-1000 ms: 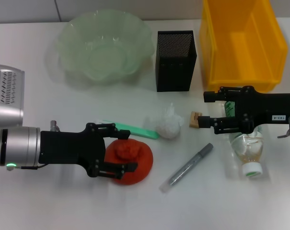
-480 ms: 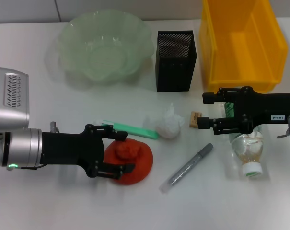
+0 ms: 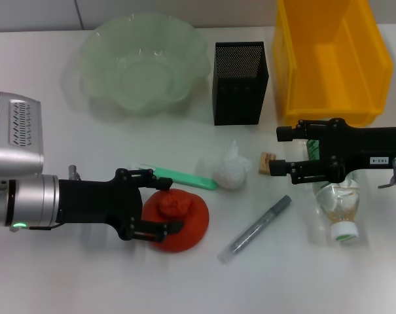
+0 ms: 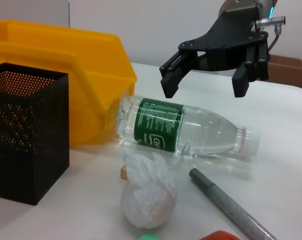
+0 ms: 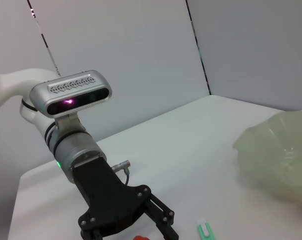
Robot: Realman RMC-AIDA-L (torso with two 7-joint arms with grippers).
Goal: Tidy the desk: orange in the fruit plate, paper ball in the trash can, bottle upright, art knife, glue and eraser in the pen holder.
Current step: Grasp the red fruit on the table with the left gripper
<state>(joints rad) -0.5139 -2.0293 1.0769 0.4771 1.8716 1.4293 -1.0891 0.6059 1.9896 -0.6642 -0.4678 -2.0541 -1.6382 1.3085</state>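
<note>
The orange [image 3: 184, 219] lies on the table near the front left, and my left gripper [image 3: 173, 206] is open with one finger on each side of its top knob. On its side at the right lies the bottle [image 3: 340, 208] [image 4: 180, 130], cap toward me. Just above the bottle's base end hangs my right gripper [image 3: 280, 151] [image 4: 205, 75], open and not touching it. The paper ball [image 3: 229, 171] [image 4: 148, 195] and the tan eraser [image 3: 268, 163] sit mid-table. A green art knife [image 3: 184, 176] lies behind the orange. A grey glue stick [image 3: 255, 227] lies in front of the paper ball.
At the back stand the pale-green fruit plate [image 3: 142, 65], the black mesh pen holder [image 3: 240, 82] [image 4: 21, 145] and the yellow trash can [image 3: 328, 59] [image 4: 66, 75]. The right wrist view shows my left arm [image 5: 91, 160] and the plate's rim [image 5: 283, 155].
My left arm has shifted slightly, its fingers staying around the orange's top knob. The right gripper and the objects have not moved.
</note>
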